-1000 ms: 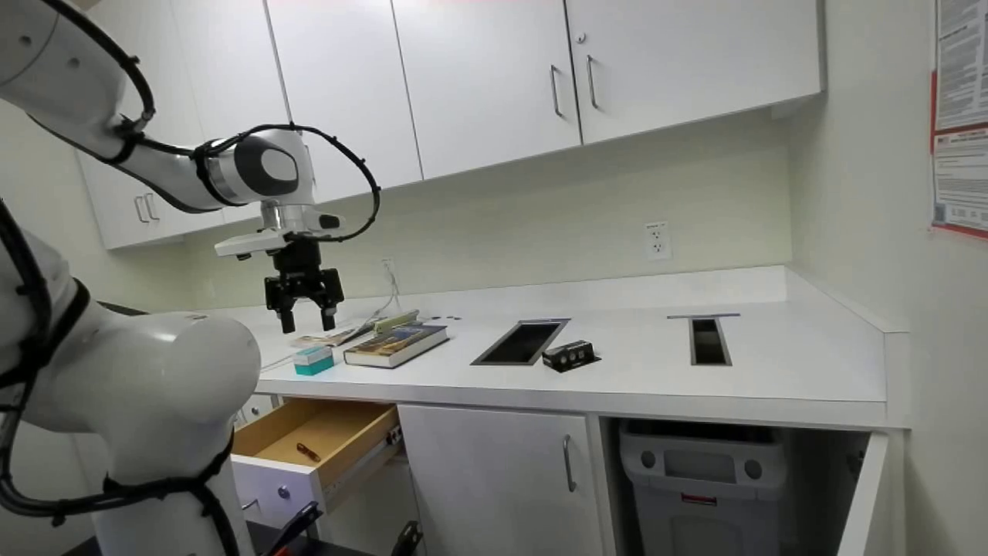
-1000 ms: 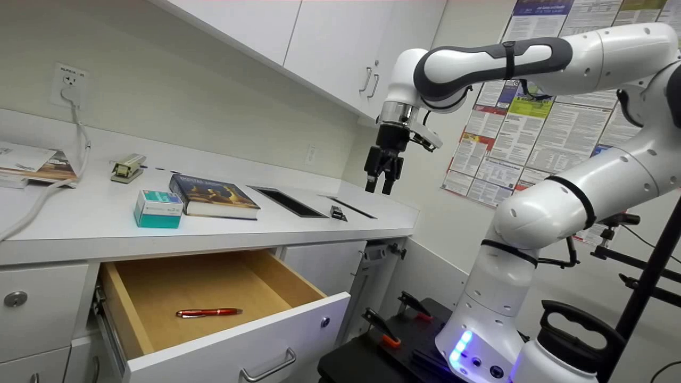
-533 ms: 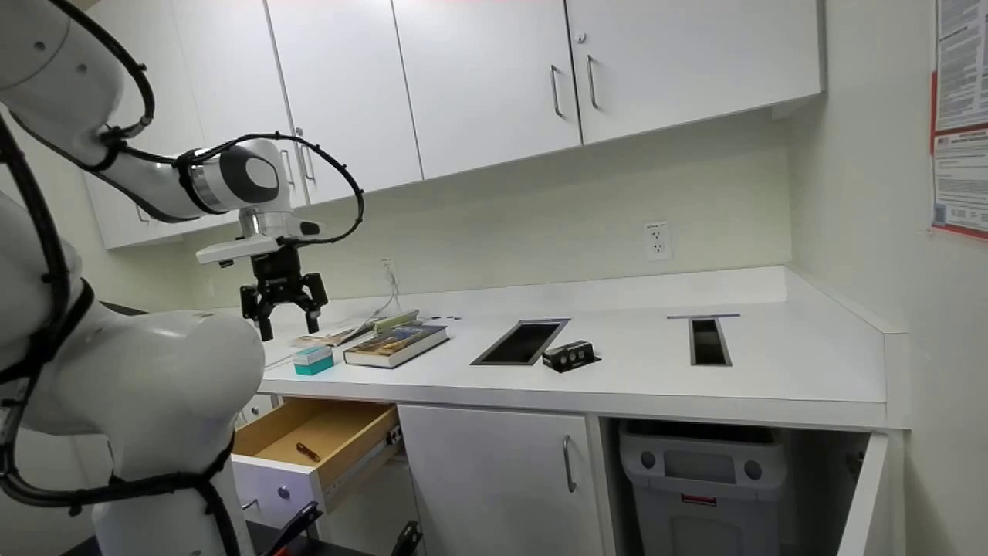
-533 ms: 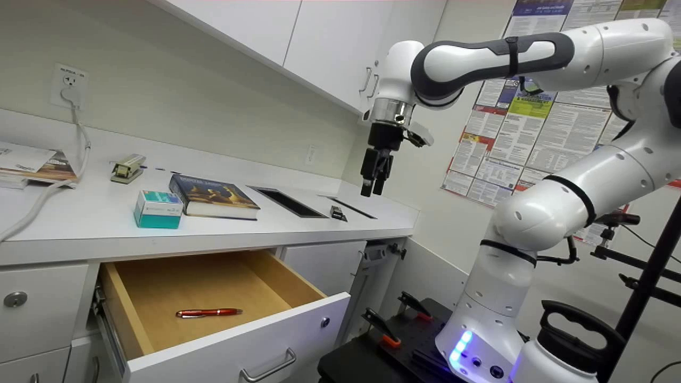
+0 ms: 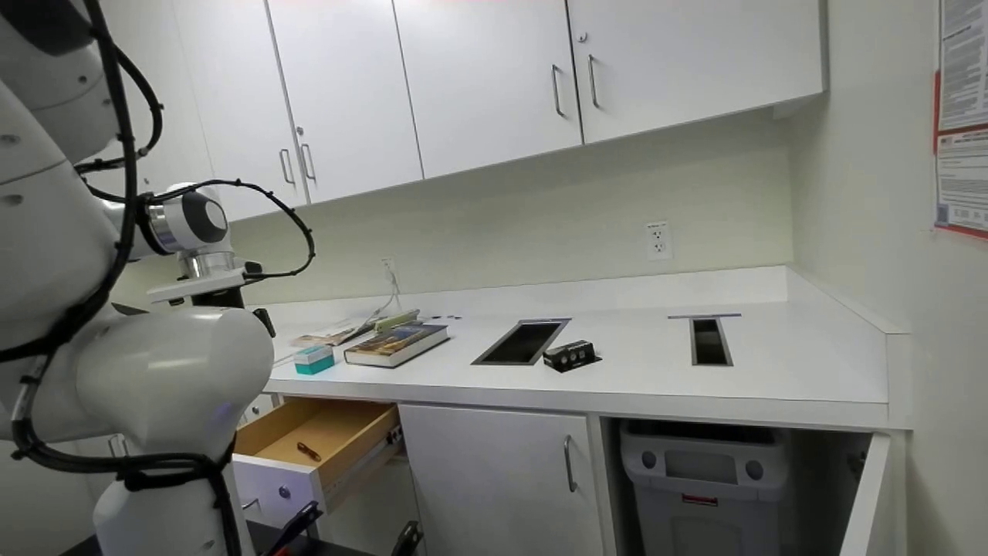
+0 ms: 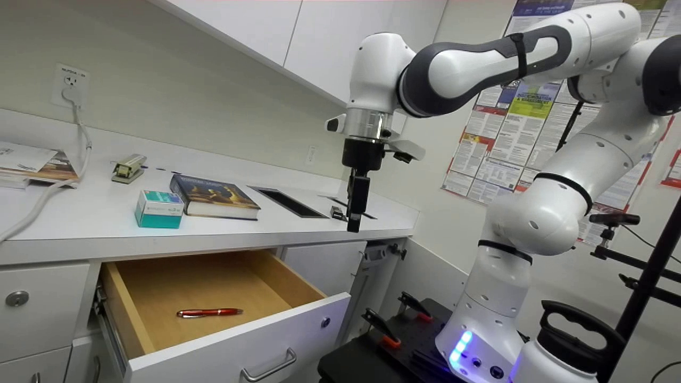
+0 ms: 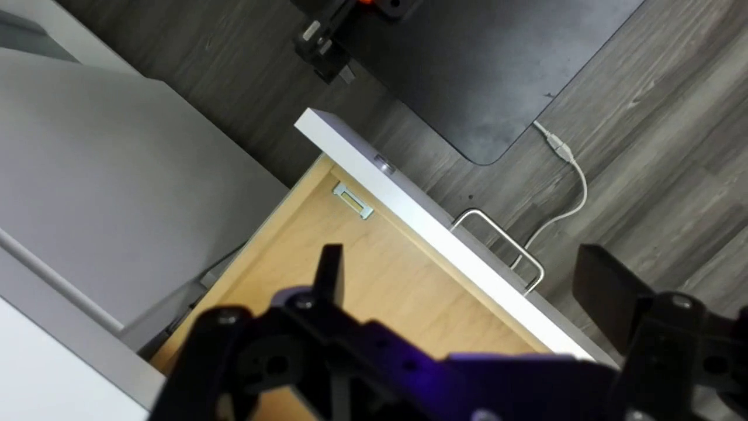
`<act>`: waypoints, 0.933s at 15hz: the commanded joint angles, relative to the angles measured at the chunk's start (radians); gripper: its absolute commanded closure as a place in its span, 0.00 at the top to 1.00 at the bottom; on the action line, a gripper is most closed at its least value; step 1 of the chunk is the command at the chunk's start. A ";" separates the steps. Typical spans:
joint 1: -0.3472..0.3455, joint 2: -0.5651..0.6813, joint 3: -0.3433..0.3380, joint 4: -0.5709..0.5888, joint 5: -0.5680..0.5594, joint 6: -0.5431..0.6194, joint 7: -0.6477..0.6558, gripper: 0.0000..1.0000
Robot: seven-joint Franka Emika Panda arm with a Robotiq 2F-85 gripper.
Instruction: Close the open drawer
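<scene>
The drawer is pulled open below the countertop, with a white front, light wood sides and a metal bar handle. It also shows in the other exterior picture. A red pen lies inside. In the wrist view the drawer front's top edge runs diagonally between the spread fingers, with the handle on its outer side. My gripper is open and empty, pointing down. In an exterior view it hangs above the drawer's height, apart from it; elsewhere my arm mostly hides it.
On the countertop stand a teal box, a book and a stapler. A black platform with clamps stands beside the drawer. A cabinet door hangs open by a grey bin.
My gripper has moved down and left in both exterior views and turned, so it shows edge-on in one. My shoulder now hides most of it in the other. The drawer has not moved.
</scene>
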 commanded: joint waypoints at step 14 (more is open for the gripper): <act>0.086 0.302 0.091 0.192 -0.112 0.018 -0.256 1.00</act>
